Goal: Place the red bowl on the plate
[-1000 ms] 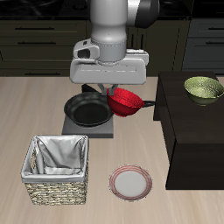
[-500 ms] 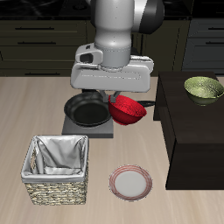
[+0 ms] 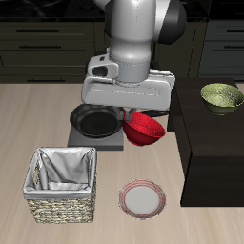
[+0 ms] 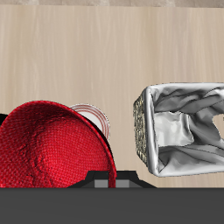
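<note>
The red bowl (image 3: 145, 129) hangs tilted under my gripper (image 3: 135, 115), held by its rim above the table, beside the black frying pan (image 3: 95, 119). My gripper is shut on it. In the wrist view the bowl (image 4: 52, 149) fills the foreground and covers part of the plate (image 4: 92, 115). The plate (image 3: 142, 198), white-grey with a pinkish-red rim, lies flat near the table's front edge, well below and nearer the front than the bowl. My fingertips are visible at the bottom of the wrist view.
A woven basket with grey cloth lining (image 3: 63, 183) stands beside the plate, also in the wrist view (image 4: 179, 127). The frying pan rests on a grey stove block. A dark cabinet (image 3: 214, 129) carries a pale-green patterned bowl (image 3: 221, 96).
My gripper has moved toward the table's front edge with the red bowl, which is now lower and closer to the plate. Nothing else has moved.
</note>
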